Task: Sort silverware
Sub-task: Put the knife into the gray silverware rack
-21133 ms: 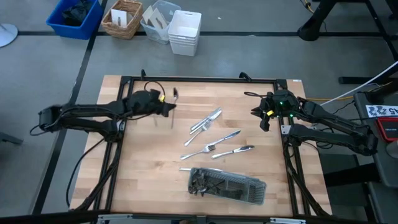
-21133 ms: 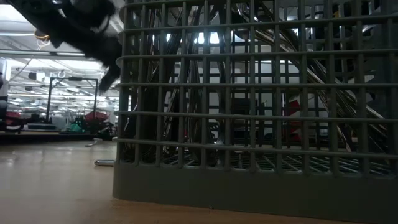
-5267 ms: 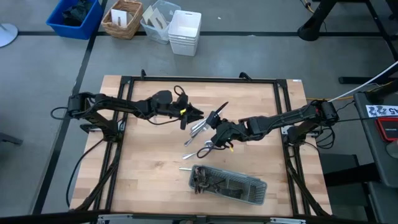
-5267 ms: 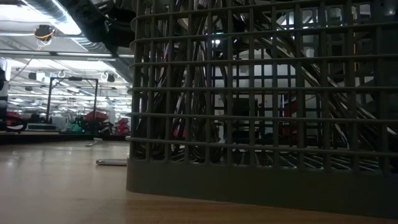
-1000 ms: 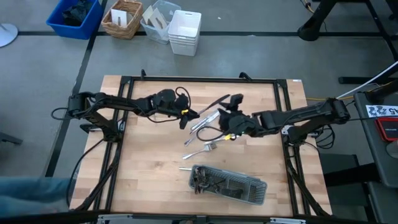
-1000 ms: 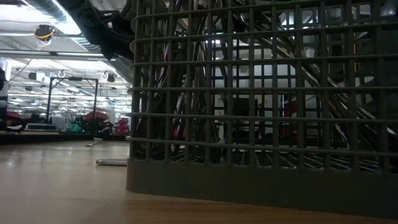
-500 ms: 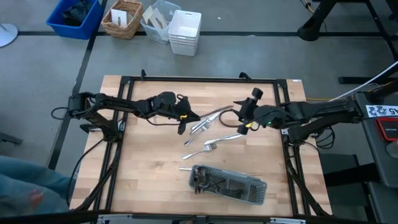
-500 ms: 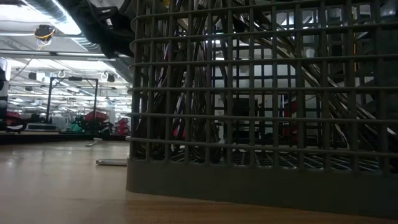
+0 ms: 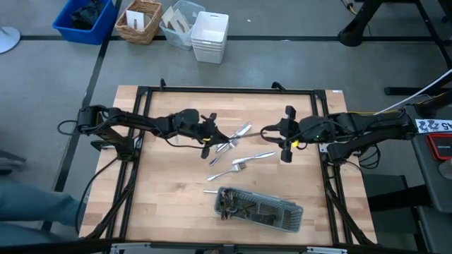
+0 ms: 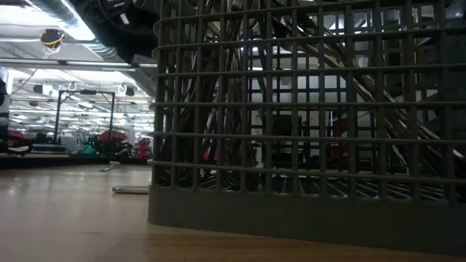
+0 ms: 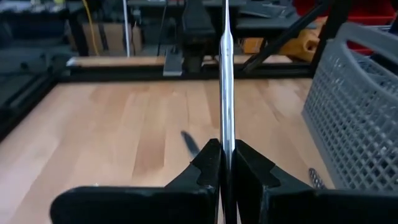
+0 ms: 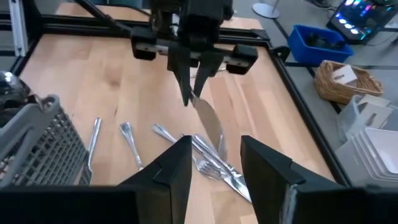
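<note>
Left gripper (image 11: pixel 227 163) pinched tight on a slim shiny silver knife (image 11: pixel 226 74), held above the wooden table (image 9: pixel 169 190). Right gripper (image 12: pixel 214 158) partly open, gripping nothing (hovering mid-table). More shiny metal silverware (image 9: pixel 236 149) scattered between both, beside the long dark grey mesh tray (image 9: pixel 258 209).

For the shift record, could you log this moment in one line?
left hand: shut on knife | right hand: open, empty | tray: partly filled
</note>
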